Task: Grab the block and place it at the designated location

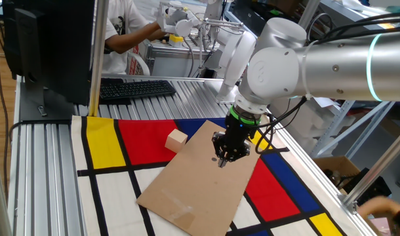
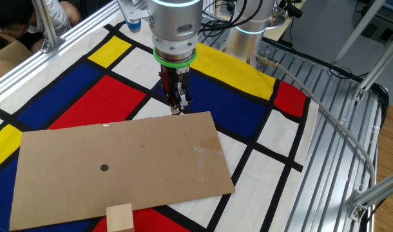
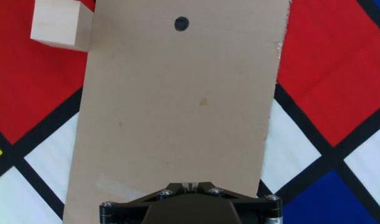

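The block (image 1: 176,139) is a small pale tan wooden cube lying on the red field of the mat, right at the edge of the cardboard; it also shows in the other fixed view (image 2: 120,218) and the hand view (image 3: 60,23). The designated location is a large flat brown cardboard rectangle (image 1: 200,180) with a dark dot (image 2: 104,168) near its centre, also in the hand view (image 3: 177,106). My gripper (image 1: 222,160) hangs over the cardboard, shut and empty, well apart from the block.
A red, yellow, blue and white patterned mat (image 1: 101,141) covers the table. A keyboard (image 1: 136,88) and monitor stand at the back left. A person (image 1: 124,29) works behind. Aluminium rails (image 2: 338,116) border the mat.
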